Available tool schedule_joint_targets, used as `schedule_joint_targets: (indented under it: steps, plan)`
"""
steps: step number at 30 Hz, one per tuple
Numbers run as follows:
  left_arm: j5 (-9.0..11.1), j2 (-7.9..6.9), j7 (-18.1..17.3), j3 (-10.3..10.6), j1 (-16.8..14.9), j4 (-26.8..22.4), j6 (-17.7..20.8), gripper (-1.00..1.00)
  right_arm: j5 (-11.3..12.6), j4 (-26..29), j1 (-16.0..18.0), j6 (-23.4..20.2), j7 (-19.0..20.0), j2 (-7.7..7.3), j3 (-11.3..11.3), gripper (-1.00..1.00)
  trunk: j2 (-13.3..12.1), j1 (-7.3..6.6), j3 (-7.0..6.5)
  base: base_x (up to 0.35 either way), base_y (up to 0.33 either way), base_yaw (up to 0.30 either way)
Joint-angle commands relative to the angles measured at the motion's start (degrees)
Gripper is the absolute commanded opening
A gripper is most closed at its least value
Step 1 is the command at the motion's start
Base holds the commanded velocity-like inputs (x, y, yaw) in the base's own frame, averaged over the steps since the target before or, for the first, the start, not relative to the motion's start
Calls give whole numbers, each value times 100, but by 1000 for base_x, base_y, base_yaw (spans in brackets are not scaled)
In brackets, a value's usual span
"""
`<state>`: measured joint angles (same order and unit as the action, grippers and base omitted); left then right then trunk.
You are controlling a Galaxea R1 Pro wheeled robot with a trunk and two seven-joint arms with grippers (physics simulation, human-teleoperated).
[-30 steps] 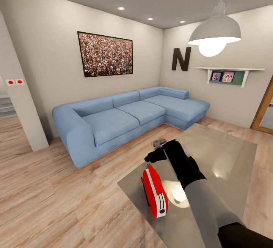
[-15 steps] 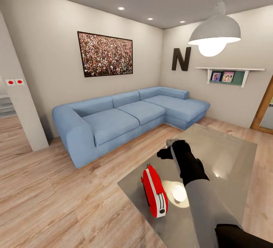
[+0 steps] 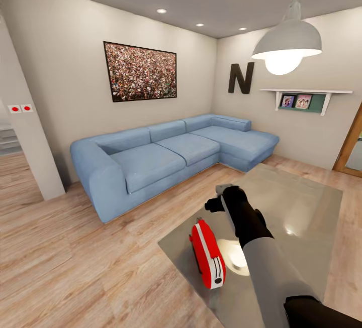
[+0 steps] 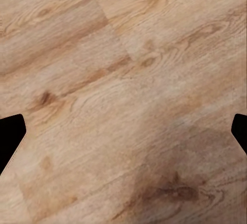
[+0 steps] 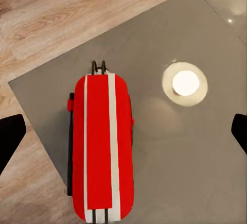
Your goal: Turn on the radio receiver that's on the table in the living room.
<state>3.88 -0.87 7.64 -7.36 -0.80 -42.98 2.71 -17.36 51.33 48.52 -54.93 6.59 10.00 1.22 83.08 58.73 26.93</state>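
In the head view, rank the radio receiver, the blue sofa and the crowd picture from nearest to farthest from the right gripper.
1. The radio receiver: upright on the table, just below and left of the right gripper.
2. The blue sofa: on the floor beyond the table, against the walls.
3. The crowd picture: on the wall above the sofa, farthest back.

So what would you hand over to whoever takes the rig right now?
Right gripper: open, empty, hanging over the table, just beyond the radio.
Left gripper: open, empty, over bare wood floor.
Radio: upright near the table's near corner, untouched by either gripper.
Done: robot at the table, right arm over the radio.
Left: bring the right gripper down and press the radio's switch; whether it is on yet can't be told.
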Motion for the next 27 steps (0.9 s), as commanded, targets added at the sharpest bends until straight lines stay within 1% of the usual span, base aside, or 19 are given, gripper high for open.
schedule_joint_targets:
  steps: [1,5,8,19,23,27]
  plan:
    - [0,0,0,-1,0,0,1,100,2,0,0,0,0,0,-3,100,0,0,0,107,230,0]
    - [-1,-1,1,-2,-2,0,1,100,3,-7,0,0,0,0,-7,100,0,0,0,128,230,0]
    - [-1,-1,1,-3,-1,0,7,100,4,-8,0,0,0,0,-8,100,0,0,0,66,105,0]
    - [-1,-1,1,-3,0,0,7,100,-4,-93,0,4,0,0,-8,100,0,0,0,9,14,0]
    - [-1,-1,1,-3,1,0,2,100,-11,-322,0,8,0,0,-15,100,0,0,0,0,0,0]
    - [-1,-1,1,-3,0,0,2,100,-9,-421,0,9,5,0,-21,100,0,0,0,0,0,0]
